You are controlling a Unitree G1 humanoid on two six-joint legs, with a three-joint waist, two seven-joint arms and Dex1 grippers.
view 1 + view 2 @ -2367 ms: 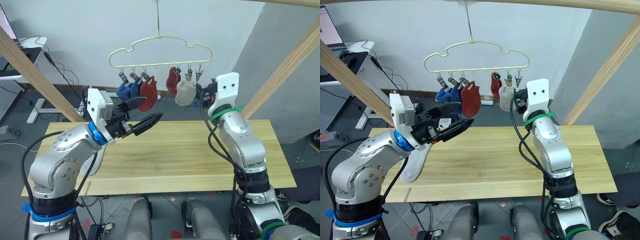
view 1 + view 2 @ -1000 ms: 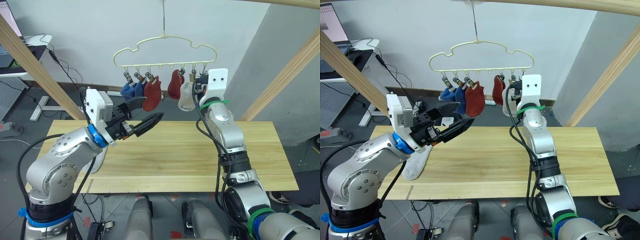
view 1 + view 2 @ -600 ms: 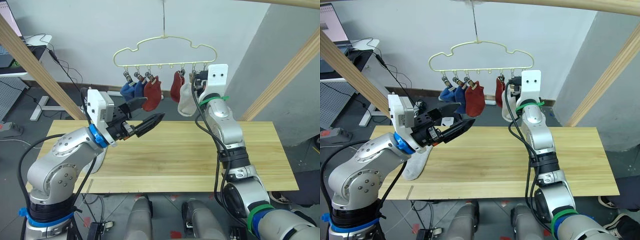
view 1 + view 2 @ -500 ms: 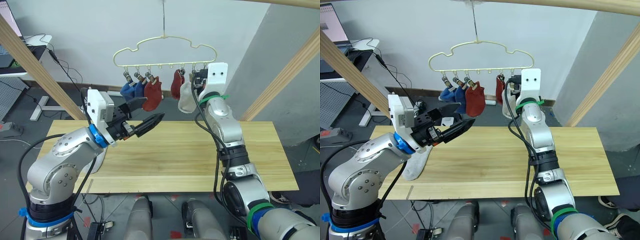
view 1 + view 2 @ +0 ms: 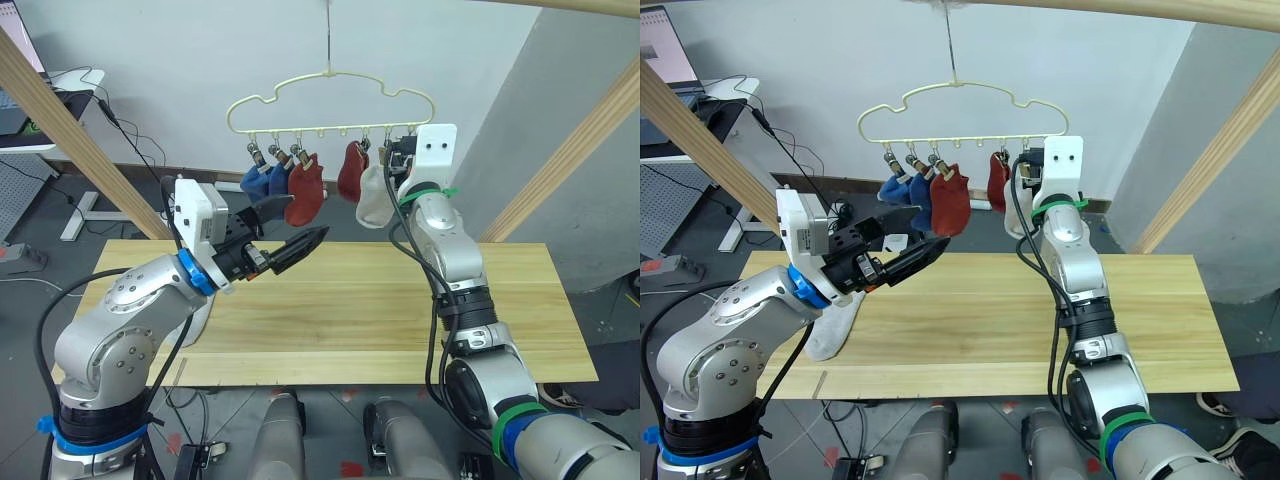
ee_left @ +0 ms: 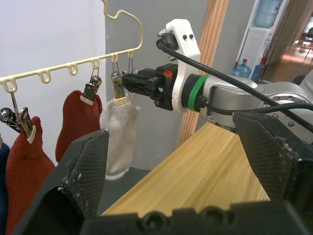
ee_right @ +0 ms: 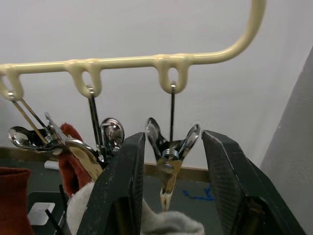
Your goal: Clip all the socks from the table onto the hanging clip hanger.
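While five socks are hanging clipped on the hanger (image 5: 330, 92), the right claw (image 7: 170, 161) is bracketing the end clip (image 7: 172, 142), fingers apart. One grey sock (image 5: 830, 325) is lying on the desk's (image 5: 380, 310) left part under the left claw (image 5: 290, 230), which is gaping empty.

The long rectangular table (image 5: 400, 310) of pale wooden planks runs left to right, its grain following the long edge. Most of the planking is bare — the middle, the right half and the far edge carry nothing. One item lies directly on it: a light grey knit sock (image 5: 830, 330) at the left end, near the front. The sock lies flat and roughly lengthwise from far to near, with its lower end short of the table's near edge; its far part is covered by the robot's left arm. A thin dark line marks the front left corner of the tabletop — its nature cannot be told.
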